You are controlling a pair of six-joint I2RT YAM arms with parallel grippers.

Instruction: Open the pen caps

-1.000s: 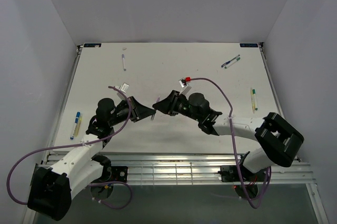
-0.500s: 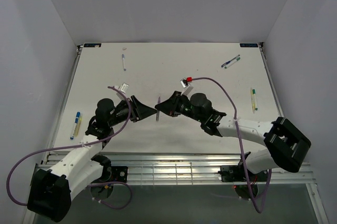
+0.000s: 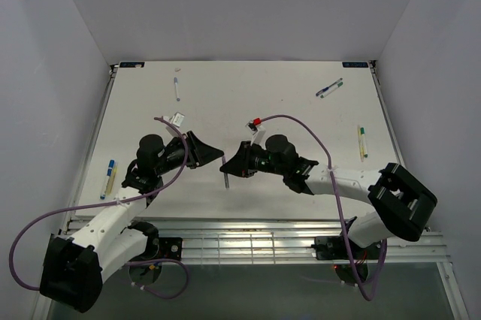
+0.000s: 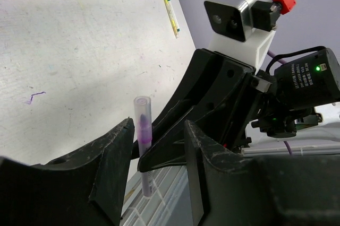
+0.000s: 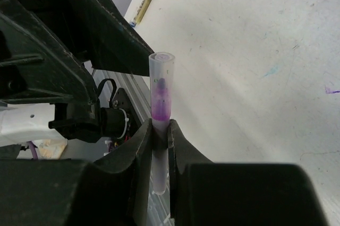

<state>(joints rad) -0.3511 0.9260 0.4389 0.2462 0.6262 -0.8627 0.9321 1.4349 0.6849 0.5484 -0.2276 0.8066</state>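
A pen [image 3: 226, 173] with a whitish barrel [image 5: 159, 168] is held level, front to back, above the table's front middle. Its see-through cap [image 5: 161, 85], with the purple tip showing inside, sits on the back end. My right gripper [image 5: 160, 130] is shut on the barrel just in front of the cap; from above, the right gripper [image 3: 231, 169] reaches in from the right. My left gripper [image 4: 159, 154] is open. The capped pen [image 4: 143, 130] shows in the gap between its fingers, close to the left finger [image 4: 114, 157], which has no grip on it. From above, the left gripper [image 3: 219, 157] sits just left of the pen.
Other pens lie on the white table [image 3: 248, 102]: a purple-ended pen [image 3: 177, 87] at the back left, two [image 3: 329, 89] at the back right, a green and yellow pen [image 3: 362, 142] at the right edge, a blue and yellow pen [image 3: 109, 177] at the left edge.
The left gripper has opened and let go of the pen. The right gripper has shut on the pen and carried it slightly toward the front edge.
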